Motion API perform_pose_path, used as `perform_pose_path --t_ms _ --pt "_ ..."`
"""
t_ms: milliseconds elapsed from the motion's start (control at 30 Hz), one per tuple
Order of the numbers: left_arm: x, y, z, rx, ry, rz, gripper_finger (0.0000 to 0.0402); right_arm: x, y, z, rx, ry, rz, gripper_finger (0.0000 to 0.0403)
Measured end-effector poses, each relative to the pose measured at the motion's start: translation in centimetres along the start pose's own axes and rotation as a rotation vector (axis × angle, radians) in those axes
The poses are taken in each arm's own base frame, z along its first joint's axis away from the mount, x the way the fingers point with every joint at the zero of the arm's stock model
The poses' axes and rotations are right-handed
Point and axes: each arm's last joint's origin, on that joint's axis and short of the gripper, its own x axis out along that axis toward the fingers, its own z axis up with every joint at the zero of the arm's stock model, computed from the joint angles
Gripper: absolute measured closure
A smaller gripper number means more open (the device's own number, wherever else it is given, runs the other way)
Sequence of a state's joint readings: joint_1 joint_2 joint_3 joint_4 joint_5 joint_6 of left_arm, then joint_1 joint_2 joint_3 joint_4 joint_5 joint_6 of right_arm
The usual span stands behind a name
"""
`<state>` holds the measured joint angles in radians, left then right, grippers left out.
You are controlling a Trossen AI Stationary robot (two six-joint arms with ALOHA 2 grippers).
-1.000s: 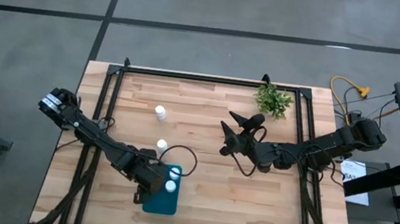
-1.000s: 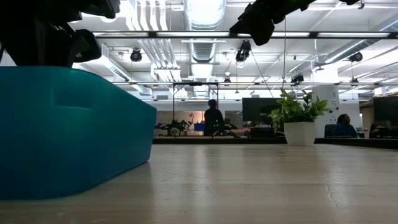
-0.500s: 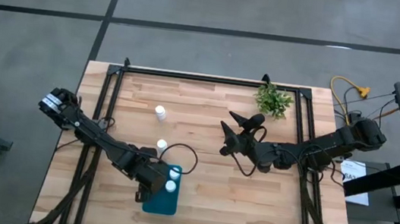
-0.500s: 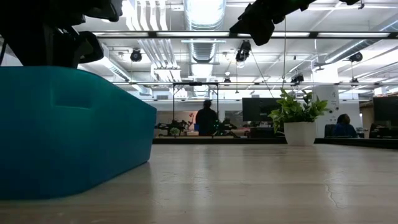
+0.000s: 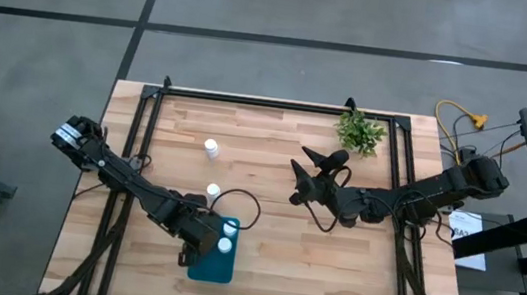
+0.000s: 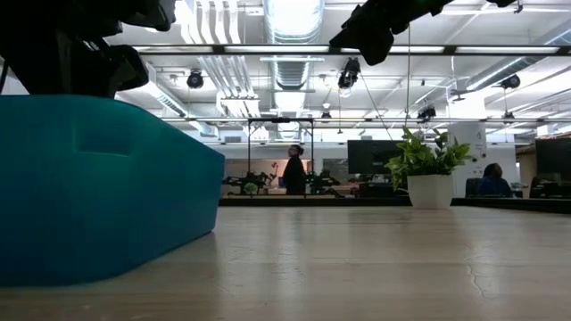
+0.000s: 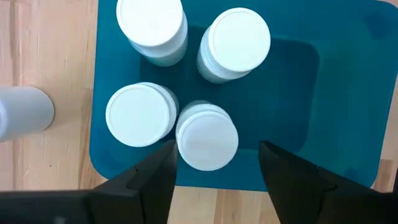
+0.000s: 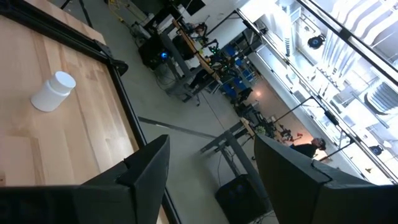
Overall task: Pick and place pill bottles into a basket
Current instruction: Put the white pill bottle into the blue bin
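I've got the left gripper (image 7: 214, 180) hovering open over the basket (image 7: 348, 93) near the worktop's front edge, four pill bottles (image 7: 206, 137) inside; right gripper (image 5: 302, 177) open mid-table, empty.

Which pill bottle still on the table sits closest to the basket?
The pill bottle just off the basket's far corner, beside the left arm; the other bottle stands farther up the table.

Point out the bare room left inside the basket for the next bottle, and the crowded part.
In the left wrist view, four pill bottles crowd one half of the basket; the other half's floor, bordered by its walls, is bare. The left gripper hangs open over the nearest bottle. On the table, boards between basket and right gripper are free.
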<state>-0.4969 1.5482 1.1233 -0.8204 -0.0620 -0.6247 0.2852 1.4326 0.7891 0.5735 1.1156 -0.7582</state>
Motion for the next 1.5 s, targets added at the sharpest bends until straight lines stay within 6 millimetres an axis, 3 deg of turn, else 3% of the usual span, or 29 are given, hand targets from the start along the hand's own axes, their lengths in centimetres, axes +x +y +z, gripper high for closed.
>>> perform_pose_path --t_ms 200,400,733,900,1233,1500 --pt "-0.5 -0.1 0.3 -0.001 -0.022 -0.003 0.0196 0.0 0.0 0.0 -0.001 0.0 0.0 0.0179" --pt "-2.7 -0.2 0.8 0.012 -0.088 -0.01 0.0195 0.0 0.0 0.0 -0.001 -0.001 0.001 0.0179" --pt "-5.4 1.8 0.6 0.151 -0.177 0.299 0.0195 0.0 0.0 0.0 0.005 -0.001 0.002 0.0179" --pt "-5.3 2.8 1.0 0.19 -0.167 0.323 0.0195 0.0 0.0 0.0 0.007 -0.001 0.002 0.0179" --pt "-3.0 6.2 0.5 0.268 -0.048 0.399 0.0194 0.0 0.1 -0.1 0.004 -0.005 0.02 0.0179" --pt "-2.2 7.6 0.9 0.302 -0.037 0.302 0.0194 0.0 0.1 -0.1 0.006 -0.005 0.021 0.0179"
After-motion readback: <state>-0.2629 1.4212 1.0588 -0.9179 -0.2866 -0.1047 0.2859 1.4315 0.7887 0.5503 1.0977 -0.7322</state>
